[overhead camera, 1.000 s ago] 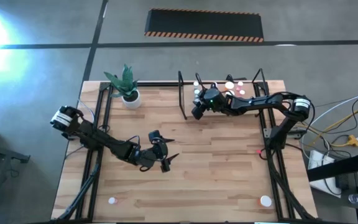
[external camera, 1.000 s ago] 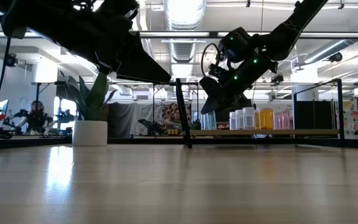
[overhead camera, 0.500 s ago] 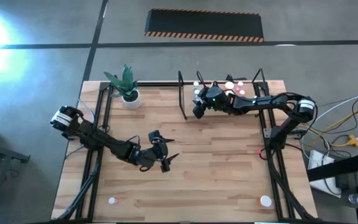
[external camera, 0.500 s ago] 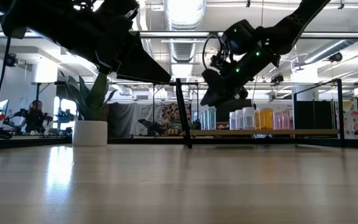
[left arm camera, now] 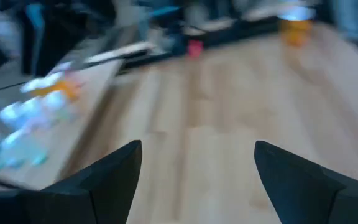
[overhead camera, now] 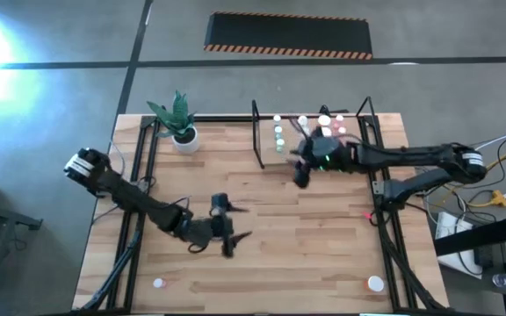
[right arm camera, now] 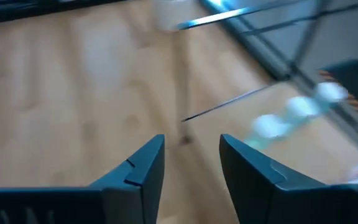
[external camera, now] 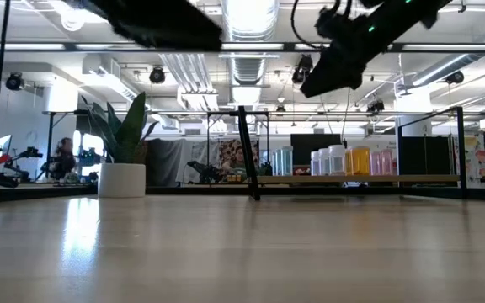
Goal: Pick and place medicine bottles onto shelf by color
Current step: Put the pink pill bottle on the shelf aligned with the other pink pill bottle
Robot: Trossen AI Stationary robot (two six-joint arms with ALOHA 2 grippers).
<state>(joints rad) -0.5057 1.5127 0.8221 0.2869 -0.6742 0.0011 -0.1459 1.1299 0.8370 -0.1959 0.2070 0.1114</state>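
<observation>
Bottles [external camera: 335, 160] stand in a row on the shelf [external camera: 394, 178] at the far side of my table [overhead camera: 306, 254], and from the low view I read green-tinted ones at one end, then white, orange and pink. From above I see their white caps clustered inside the black frame, and my right gripper [overhead camera: 300, 173] sits over the shelf's front edge, close to the green end of the row but not touching any bottle. Through its wrist camera I see the right fingers [right arm camera: 135, 171] parted with a narrow gap and only tabletop between them, so it carries nothing; the white caps blur past off to one side. My left gripper [overhead camera: 225, 228] hangs well apart from the shelf, over the middle of the table nearer the front edge, its fingers [left arm camera: 114, 171] spread wide and empty, with wood showing between them. Two loose bottles remain near the front edge: one [overhead camera: 158, 283] by the left corner and one [overhead camera: 374, 283] by the right. I also see the potted plant [overhead camera: 181, 123] at the back left corner.
</observation>
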